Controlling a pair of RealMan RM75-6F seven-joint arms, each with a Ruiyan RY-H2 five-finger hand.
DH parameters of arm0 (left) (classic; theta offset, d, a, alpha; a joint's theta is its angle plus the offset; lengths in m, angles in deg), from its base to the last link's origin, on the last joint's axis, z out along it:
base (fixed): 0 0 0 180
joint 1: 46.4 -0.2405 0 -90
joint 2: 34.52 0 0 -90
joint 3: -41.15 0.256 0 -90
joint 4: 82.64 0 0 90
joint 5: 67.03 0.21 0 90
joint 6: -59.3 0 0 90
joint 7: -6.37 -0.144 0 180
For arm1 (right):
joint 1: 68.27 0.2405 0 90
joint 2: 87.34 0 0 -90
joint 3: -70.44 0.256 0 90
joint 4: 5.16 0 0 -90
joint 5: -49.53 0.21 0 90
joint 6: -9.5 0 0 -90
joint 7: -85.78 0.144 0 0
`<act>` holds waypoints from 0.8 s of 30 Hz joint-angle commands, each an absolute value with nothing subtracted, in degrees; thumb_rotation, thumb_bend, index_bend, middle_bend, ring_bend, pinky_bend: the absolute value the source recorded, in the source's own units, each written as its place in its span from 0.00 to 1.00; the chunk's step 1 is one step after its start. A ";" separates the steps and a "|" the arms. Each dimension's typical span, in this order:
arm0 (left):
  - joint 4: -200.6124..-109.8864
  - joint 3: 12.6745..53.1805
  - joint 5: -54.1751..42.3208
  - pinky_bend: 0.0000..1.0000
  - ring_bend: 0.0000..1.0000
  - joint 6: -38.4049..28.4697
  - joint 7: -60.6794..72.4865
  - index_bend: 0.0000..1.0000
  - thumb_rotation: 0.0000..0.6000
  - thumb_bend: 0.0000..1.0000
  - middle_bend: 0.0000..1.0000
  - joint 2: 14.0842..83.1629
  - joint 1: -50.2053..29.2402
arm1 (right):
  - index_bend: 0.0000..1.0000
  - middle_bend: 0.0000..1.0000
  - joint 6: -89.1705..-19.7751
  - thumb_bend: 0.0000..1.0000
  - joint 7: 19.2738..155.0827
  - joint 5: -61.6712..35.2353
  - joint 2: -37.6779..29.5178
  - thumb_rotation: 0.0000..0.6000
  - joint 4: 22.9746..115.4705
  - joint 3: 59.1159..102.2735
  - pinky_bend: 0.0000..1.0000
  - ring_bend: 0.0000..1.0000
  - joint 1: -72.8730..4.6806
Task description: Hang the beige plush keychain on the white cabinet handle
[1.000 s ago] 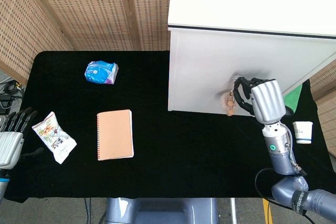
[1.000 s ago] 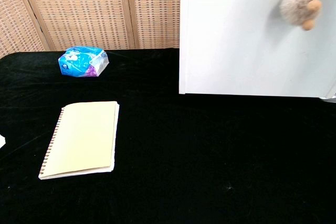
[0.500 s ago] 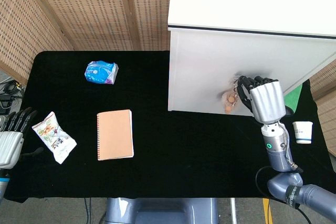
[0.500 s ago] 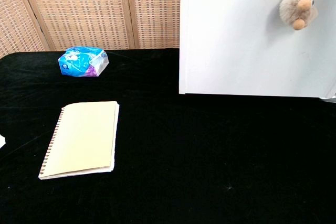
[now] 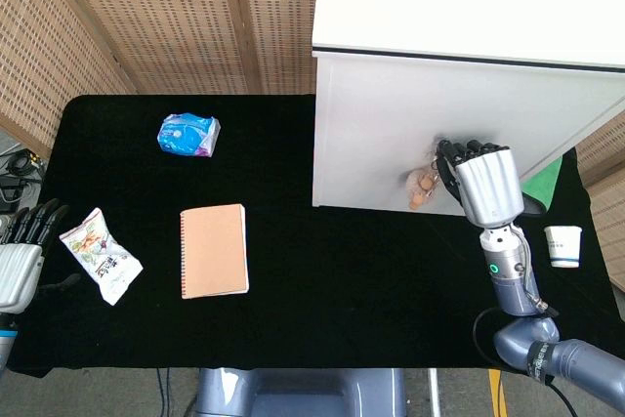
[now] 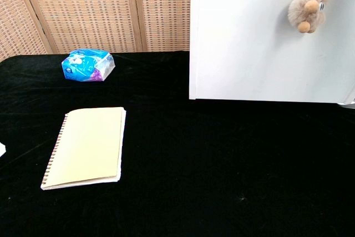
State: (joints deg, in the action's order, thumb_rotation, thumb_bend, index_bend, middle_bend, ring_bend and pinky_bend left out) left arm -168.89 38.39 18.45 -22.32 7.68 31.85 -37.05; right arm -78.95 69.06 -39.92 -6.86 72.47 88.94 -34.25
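Right of frame, right hand (image 5: 480, 183) pinches plush keychain (image 5: 423, 187) at cabinet (image 5: 391, 114) front; soft, light, swings — hold by ring. Left hand (image 5: 20, 251) open, idle.

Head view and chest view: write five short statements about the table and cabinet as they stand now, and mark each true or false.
1. The beige plush keychain dangles in front of the white cabinet, clear of the table. True.
2. The right robot hand is up at the cabinet front beside the keychain. True.
3. The spiral notebook lies open. False: it lies closed on the black table.
4. The left robot hand grips the snack packet. False: it sits at the table's left edge, holding nothing.
5. The paper cup stands on top of the cabinet. False: it stands on the table at the right.
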 commanded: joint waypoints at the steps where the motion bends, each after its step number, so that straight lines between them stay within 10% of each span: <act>1: -168.90 38.38 18.42 0.00 0.00 -22.26 7.72 0.00 1.00 0.00 0.00 31.83 -37.03 | 0.71 0.89 -78.92 0.62 68.84 -39.86 -6.87 1.00 72.36 88.90 1.00 0.84 -34.22; 24: -168.95 38.42 18.46 0.00 0.00 -22.28 7.58 0.00 1.00 0.00 0.00 31.83 -37.00 | 0.48 0.89 -84.22 0.58 70.10 -41.92 -7.66 1.00 72.92 88.99 1.00 0.84 -35.75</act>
